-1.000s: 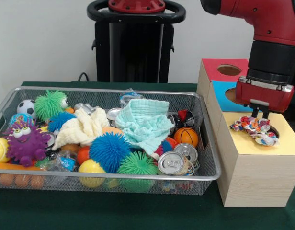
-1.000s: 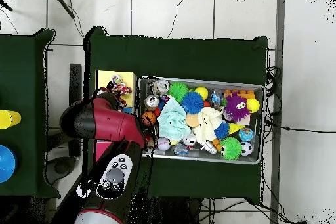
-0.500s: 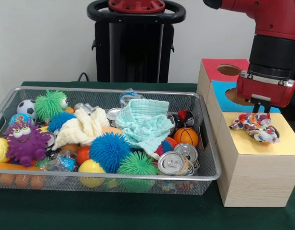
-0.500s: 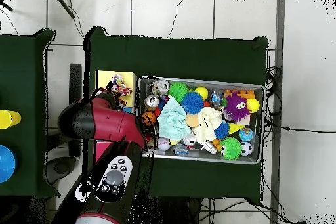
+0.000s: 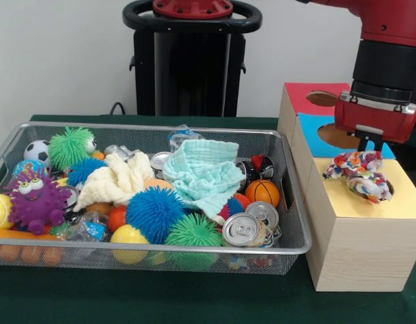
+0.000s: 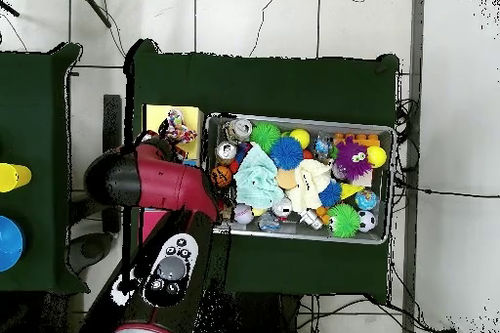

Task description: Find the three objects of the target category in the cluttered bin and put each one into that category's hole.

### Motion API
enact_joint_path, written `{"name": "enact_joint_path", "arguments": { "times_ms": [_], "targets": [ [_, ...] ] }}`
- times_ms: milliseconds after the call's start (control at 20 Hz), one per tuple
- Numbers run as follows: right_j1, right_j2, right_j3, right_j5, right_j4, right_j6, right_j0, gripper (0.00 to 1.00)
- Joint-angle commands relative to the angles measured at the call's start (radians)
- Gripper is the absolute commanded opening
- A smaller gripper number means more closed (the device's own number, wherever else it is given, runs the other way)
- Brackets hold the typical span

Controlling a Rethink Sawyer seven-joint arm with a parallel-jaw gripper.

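The red and black claw [image 5: 367, 143] is at the top of the knotted white, red, blue and yellow fabric bundle [image 5: 360, 173], which sprawls over the yellow-topped wooden box's round hole [image 5: 382, 189], seemingly snagged on its rim; claw opening: cannot tell

Your red and black arm [image 5: 387, 61] hangs vertically above the yellow-topped pale wooden box [image 5: 360, 229]; its gripper's state is unclear.

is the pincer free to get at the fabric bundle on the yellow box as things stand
Probably yes. The pincer is right at the top of the fabric bundle, which lies over the hole on the yellow box with nothing covering it. Whether the pincer is open, I cannot tell.
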Motion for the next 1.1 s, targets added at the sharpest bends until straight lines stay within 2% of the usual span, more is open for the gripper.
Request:
{"name": "enact_joint_path", "arguments": {
  "times_ms": [50, 850, 900, 1100],
  "targets": [
    [0.033, 0.054, 0.079, 0.198, -0.073, 0.055, -0.058, 0.00],
    [0.035, 0.056, 0.087, 0.177, -0.075, 0.059, -0.053, 0.00],
    [0.037, 0.053, 0.085, 0.177, -0.078, 0.056, -0.051, 1.00],
    [0.036, 0.054, 0.086, 0.177, -0.076, 0.060, -0.052, 1.00]
  ]
}}
